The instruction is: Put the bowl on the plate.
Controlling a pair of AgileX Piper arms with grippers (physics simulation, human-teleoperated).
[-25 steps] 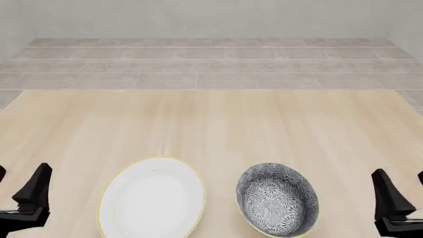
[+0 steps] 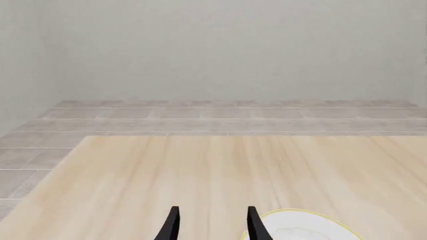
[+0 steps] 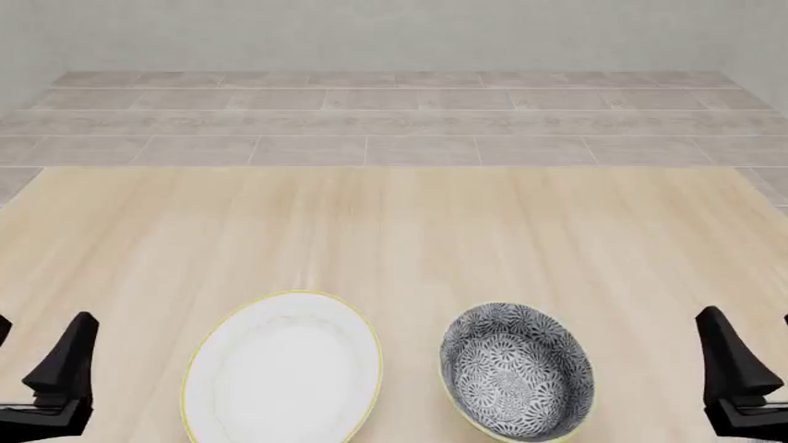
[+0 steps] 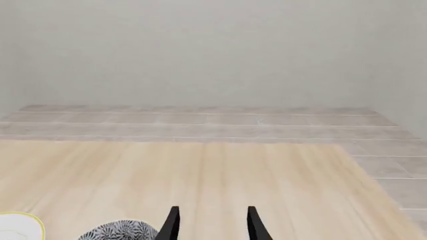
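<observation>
Fingers apart (both arms), bowl beside plate

This is a bare simulated test room, not a lived-in home or kitchen: everything has the flat, clean look of a computer render. A pale wood-grain table fills the foreground, standing on a floor of large beige-grey tiles that runs back to a plain, unmarked light grey wall. The only domestic touches are a white plate and a patterned bowl sitting side by side on the table.
</observation>
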